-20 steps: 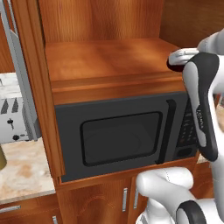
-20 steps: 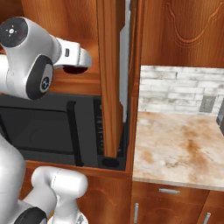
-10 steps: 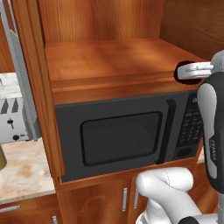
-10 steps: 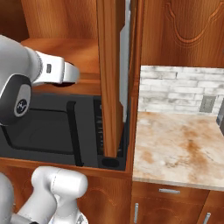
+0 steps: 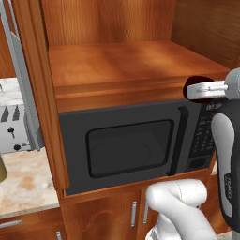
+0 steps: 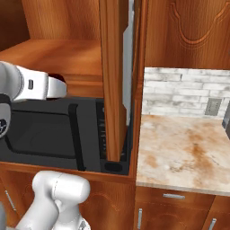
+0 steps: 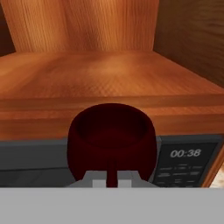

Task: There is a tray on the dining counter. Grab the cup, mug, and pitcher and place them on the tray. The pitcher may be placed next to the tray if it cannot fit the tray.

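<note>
Mug gripped in front of the microwave alcove.
The gripper [image 7: 112,181] is closed on the handle of the dark maroon mug [image 7: 111,142], holding it in the air just in front of the wooden shelf [image 5: 126,65], above the black microwave [image 5: 131,145] and near its control panel [image 7: 186,164].

A home kitchen as we see it, black built-in microwave [image 5: 133,149] set in reddish wood cabinetry [image 5: 117,65], beige marble counter [image 6: 184,152], white brick backsplash [image 6: 184,92], toaster [image 5: 14,129] at our left, drawer handles below
</note>
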